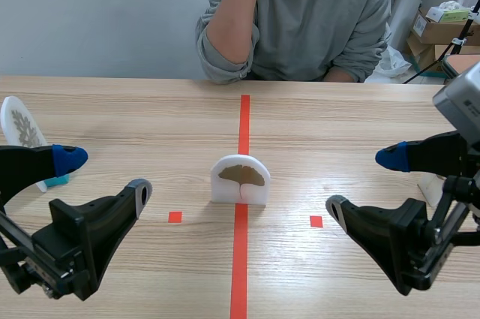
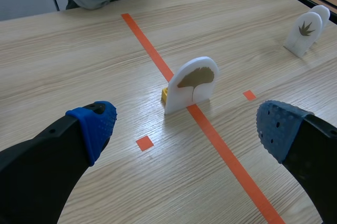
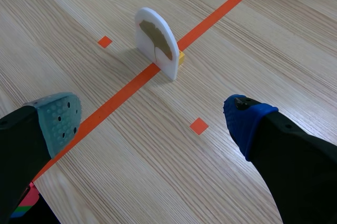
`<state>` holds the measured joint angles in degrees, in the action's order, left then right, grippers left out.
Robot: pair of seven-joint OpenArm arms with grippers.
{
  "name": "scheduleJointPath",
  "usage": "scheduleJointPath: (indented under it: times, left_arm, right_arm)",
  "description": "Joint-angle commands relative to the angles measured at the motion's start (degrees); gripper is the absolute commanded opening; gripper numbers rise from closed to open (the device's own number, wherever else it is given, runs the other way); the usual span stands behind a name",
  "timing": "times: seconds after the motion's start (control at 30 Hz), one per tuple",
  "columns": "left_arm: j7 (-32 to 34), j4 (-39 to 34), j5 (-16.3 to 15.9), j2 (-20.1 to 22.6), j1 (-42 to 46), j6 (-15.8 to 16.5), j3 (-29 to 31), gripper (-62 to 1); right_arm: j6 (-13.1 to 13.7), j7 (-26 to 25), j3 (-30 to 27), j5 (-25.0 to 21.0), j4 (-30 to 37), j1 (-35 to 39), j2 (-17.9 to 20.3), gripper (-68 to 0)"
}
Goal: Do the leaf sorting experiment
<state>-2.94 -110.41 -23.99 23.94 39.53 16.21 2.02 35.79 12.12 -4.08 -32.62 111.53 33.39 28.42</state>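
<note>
A white arched card with a brown ginkgo leaf (image 1: pixel 240 179) stands upright on the red centre line, propped on a small yellow block (image 2: pixel 165 95). It also shows in the right wrist view, ginkgo card (image 3: pixel 156 42), ahead of the fingers. A second white card with a feathery leaf (image 1: pixel 20 125) stands at the far left on a teal base. A third card with a pointed leaf (image 2: pixel 304 30) stands at the far right. My left gripper (image 1: pixel 105 176) and right gripper (image 1: pixel 365 184) hover open on either side of the ginkgo card, holding nothing.
A person in a grey hoodie (image 1: pixel 300 19) sits across the table, one elbow on its far edge. Cardboard boxes (image 1: pixel 442 30) sit behind at the right. Small red tape squares (image 1: pixel 175 217) flank the centre line.
</note>
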Motion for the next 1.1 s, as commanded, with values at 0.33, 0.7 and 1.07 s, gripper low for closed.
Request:
scheduleJointPath:
  times: [0.33,0.7,1.07]
  left_arm:
    - [0.98,-1.20,-0.24,-0.42,0.44,0.04,0.04,-4.3]
    - [0.98,-1.20,-0.24,-0.42,0.44,0.04,0.04,-4.3]
    - [0.98,-1.20,-0.24,-0.42,0.44,0.04,0.04,-4.3]
  right_arm:
    - [-0.17,-0.42,-0.48,-0.85,0.20,0.11,0.90,-12.4]
    - [-0.17,0.63,-0.48,-0.85,0.20,0.11,0.90,-12.4]
    - [-0.22,0.42,-0.48,-0.83,0.20,0.09,0.90,-12.4]
